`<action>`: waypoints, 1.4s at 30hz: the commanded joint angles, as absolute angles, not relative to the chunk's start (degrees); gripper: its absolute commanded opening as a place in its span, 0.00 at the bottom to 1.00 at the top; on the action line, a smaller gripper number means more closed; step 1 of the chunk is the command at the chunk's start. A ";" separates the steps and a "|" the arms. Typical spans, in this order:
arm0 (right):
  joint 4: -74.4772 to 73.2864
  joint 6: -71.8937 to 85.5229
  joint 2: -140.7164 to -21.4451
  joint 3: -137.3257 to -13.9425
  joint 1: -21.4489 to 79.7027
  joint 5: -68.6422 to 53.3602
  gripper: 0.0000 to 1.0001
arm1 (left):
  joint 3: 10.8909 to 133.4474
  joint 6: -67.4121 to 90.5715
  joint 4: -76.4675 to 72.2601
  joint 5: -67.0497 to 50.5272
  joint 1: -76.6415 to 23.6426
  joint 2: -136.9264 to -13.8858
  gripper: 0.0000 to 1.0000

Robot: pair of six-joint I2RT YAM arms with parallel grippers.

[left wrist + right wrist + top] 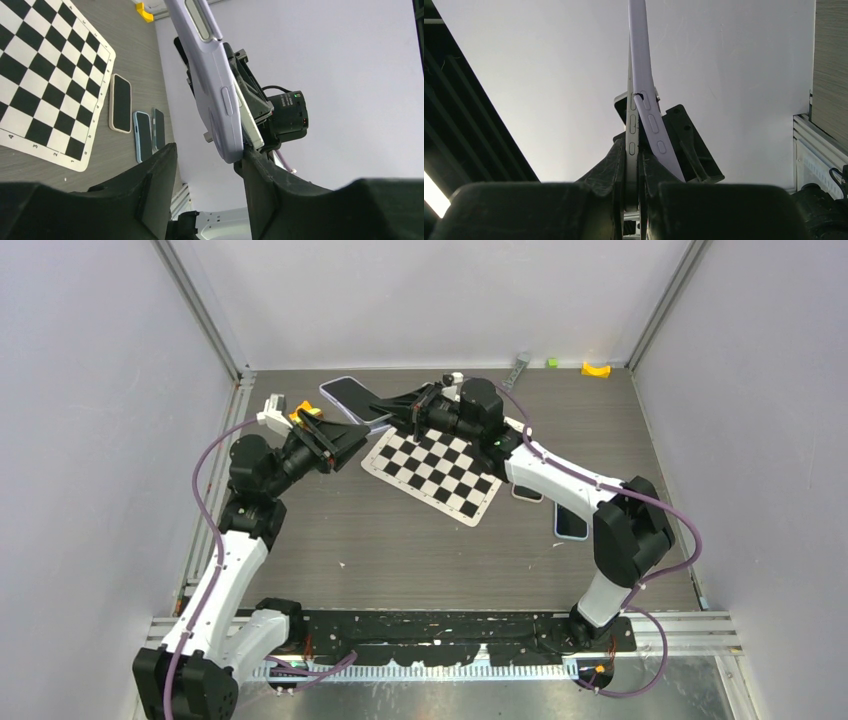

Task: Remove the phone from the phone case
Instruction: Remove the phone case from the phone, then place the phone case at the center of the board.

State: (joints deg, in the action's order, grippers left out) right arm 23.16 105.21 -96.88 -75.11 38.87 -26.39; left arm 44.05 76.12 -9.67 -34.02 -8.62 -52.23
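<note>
The phone (pixel 352 395), in a lavender phone case (pixel 220 95), is held in the air over the table's back left. My right gripper (pixel 405 412) is shut on it. In the right wrist view the phone's silver edge (pixel 631 120) sits pinched in the right gripper (pixel 631 150), while the case (pixel 641 60) bows away from it on the right side. My left gripper (pixel 207 165) is open just below the case's lower corner. That corner touches the inner tip of one of its fingers (pixel 260 175). The phone's silver rim (pixel 248 117) shows behind the case there.
A checkerboard mat (pixel 435 472) lies mid-table. Beside its right edge lie three other phones (pixel 120 102) (pixel 142 136) (pixel 159 129) flat on the table. A yellow piece (pixel 596 369) and a small green block (pixel 551 362) sit by the back wall.
</note>
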 commanded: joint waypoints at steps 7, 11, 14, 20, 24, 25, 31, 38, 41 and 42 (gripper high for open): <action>40.26 113.85 -96.03 -74.20 39.55 -29.19 0.01 | 43.17 69.83 -7.01 -27.38 -8.09 -49.96 0.54; 35.50 109.41 -95.54 -75.29 39.79 -30.67 0.01 | 44.37 71.37 -5.42 -26.10 -8.10 -50.70 0.56; 32.29 104.30 -96.12 -78.13 40.17 -34.44 0.01 | 46.38 73.16 -0.44 -22.71 -8.09 -51.52 0.53; 32.52 102.06 -96.23 -79.96 40.35 -37.44 0.01 | 48.62 69.91 6.79 -18.64 -7.84 -51.31 0.31; 32.63 101.06 -96.60 -81.67 40.32 -38.49 0.01 | 49.73 64.56 10.10 -18.74 -7.29 -52.05 0.00; 32.40 100.63 -96.73 -81.97 40.34 -38.71 0.01 | 50.38 62.42 12.33 -18.27 -7.01 -52.23 0.00; 37.19 101.38 -97.60 -85.65 40.08 -44.29 0.01 | 56.16 43.77 32.84 -4.88 -5.19 -55.09 0.00; 27.11 92.24 -97.72 -87.37 40.35 -46.24 0.01 | 54.92 35.21 44.32 6.96 -4.14 -55.71 0.00; 11.38 75.94 -98.74 -87.78 41.29 -41.49 0.01 | 52.29 34.85 45.01 5.68 -3.08 -55.84 0.00; 8.20 69.13 -99.83 -87.97 41.61 -38.41 0.01 | 50.98 34.66 44.46 4.15 -2.35 -55.96 0.00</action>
State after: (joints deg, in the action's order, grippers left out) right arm 23.51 90.15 -99.37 -85.89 40.64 -43.97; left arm 53.80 38.87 41.69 2.85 -4.10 -56.49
